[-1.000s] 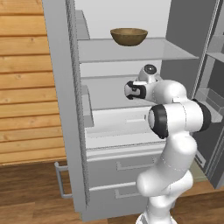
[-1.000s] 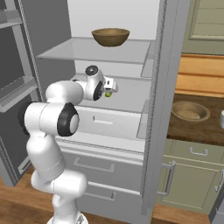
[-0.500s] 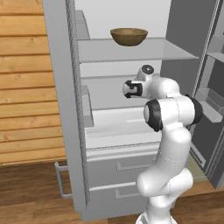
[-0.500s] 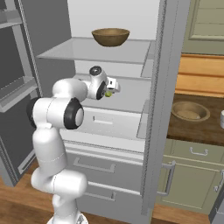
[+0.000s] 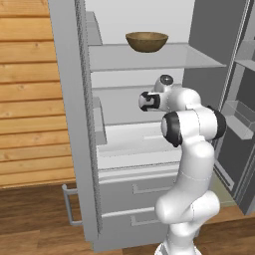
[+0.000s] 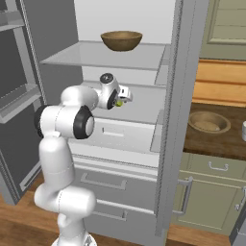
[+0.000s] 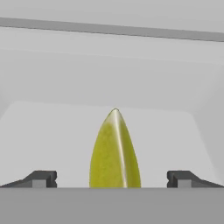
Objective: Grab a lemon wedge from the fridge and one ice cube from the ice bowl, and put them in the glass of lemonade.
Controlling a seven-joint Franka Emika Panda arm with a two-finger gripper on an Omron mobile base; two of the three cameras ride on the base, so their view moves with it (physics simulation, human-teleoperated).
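The fridge [image 5: 69, 99] [image 6: 177, 115] stands open with my arm reaching onto its middle shelf. The lemon wedge [image 7: 114, 153] [image 6: 118, 102], small and yellow-green, lies on that white shelf, pointing away from the hand. My gripper [image 7: 112, 178] [image 6: 122, 97] [image 5: 144, 101] is open, one fingertip on each side of the wedge and well apart from it. The ice bowl [image 6: 209, 121], wide and pale tan, sits on the dark counter to the right of the fridge. A whitish cup [image 6: 243, 129], the glass of lemonade, is cut off by the right edge of that view.
A darker, deeper brown bowl [image 5: 146, 41] [image 6: 121, 40] stands on the glass shelf above the hand. Open fridge doors with bins flank the arm [image 5: 239, 119] [image 6: 19, 96]. Two closed drawers [image 6: 103, 185] lie below the shelves. Green-grey cabinets [image 6: 211, 202] are under the counter.
The elbow has risen and swung closer to the fridge. The hand has stayed at the wedge, shifting only slightly. The gripper remains open.
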